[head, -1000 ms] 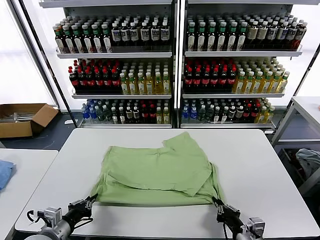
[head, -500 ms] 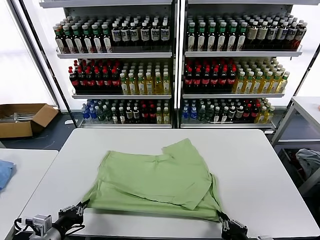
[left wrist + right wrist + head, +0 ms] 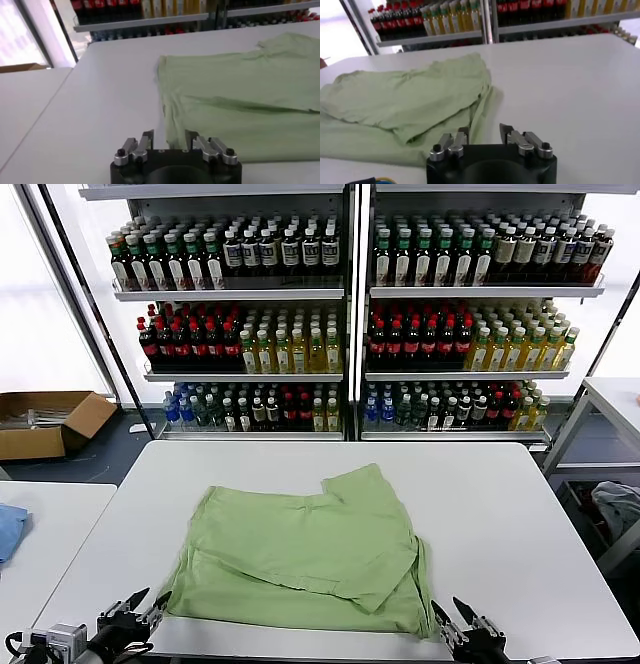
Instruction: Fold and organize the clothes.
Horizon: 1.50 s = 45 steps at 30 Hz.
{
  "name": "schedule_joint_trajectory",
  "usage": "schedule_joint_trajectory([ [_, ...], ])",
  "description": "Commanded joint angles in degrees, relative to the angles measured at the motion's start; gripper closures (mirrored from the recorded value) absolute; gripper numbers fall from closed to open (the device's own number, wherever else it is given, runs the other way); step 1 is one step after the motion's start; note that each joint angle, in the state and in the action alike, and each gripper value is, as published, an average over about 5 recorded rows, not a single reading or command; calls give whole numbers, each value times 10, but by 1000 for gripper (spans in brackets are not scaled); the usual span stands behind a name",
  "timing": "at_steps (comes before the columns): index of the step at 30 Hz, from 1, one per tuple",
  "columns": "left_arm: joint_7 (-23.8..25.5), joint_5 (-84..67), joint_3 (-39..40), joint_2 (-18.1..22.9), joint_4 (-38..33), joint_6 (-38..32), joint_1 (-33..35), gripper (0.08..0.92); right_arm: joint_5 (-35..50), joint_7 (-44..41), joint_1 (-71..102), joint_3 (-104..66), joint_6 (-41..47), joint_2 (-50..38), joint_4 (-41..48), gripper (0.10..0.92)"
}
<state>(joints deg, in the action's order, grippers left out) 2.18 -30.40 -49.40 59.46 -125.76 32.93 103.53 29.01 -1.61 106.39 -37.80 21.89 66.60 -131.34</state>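
In the head view, the shirt [image 3: 305, 559] is seen lying folded on the white table [image 3: 500, 514], near its front edge, with a sleeve [image 3: 355, 484] turned toward the shelves [image 3: 350, 314] of bottles behind. The left gripper [image 3: 140, 614] is seen at the table's near left corner, just off the shirt's left front corner, its fingers spread and empty. The right gripper [image 3: 455, 624] is seen at the near right, just off the shirt's right front corner, likewise spread and holding nothing. A blue cloth [image 3: 8, 529] is seen on a side table at far left, and a cardboard box [image 3: 45, 419] on the floor.

In the left wrist view, the left gripper [image 3: 169, 141] is shown parted, with the shirt [image 3: 240, 105] edge just beyond its fingers [image 3: 147, 139].

In the right wrist view, the right gripper [image 3: 485, 134] is shown parted above the table [image 3: 570, 90], the shirt [image 3: 410, 100] just ahead of it, ungripped.
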Motion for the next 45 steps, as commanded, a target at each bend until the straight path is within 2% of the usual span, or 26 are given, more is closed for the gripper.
schedule_joint_trajectory([
  [1, -12, -20, -30, -12, 15, 1, -16, 458, 59, -25, -198, 1, 12, -65, 67, 464],
  [9, -15, -85, -9, -100, 92, 1, -110, 228, 79, -52, -451, 102, 59, -92, 243, 232],
  [12, -5, -106, 24, -134, 132, 1, -163, 183, 77, -59, -536, 159, 67, -83, 315, 206],
  [20, 9, -127, 169, -191, 244, 1, -347, 177, 26, -57, -665, 249, 75, -28, 480, 203],
  [23, 9, -127, 225, -192, 292, 1, -406, 177, 11, -59, -696, 263, 74, -2, 532, 203],
  [28, 7, -126, 309, -164, 369, 1, -497, 177, 0, -64, -738, 273, 73, 31, 597, 203],
  [34, 4, -122, 378, -132, 429, 1, -589, 177, -9, -72, -748, 277, 70, 44, 622, 203],
  [45, -1, -118, 432, -96, 483, 1, -657, 177, -21, -79, -728, 283, 65, 57, 623, 203],
])
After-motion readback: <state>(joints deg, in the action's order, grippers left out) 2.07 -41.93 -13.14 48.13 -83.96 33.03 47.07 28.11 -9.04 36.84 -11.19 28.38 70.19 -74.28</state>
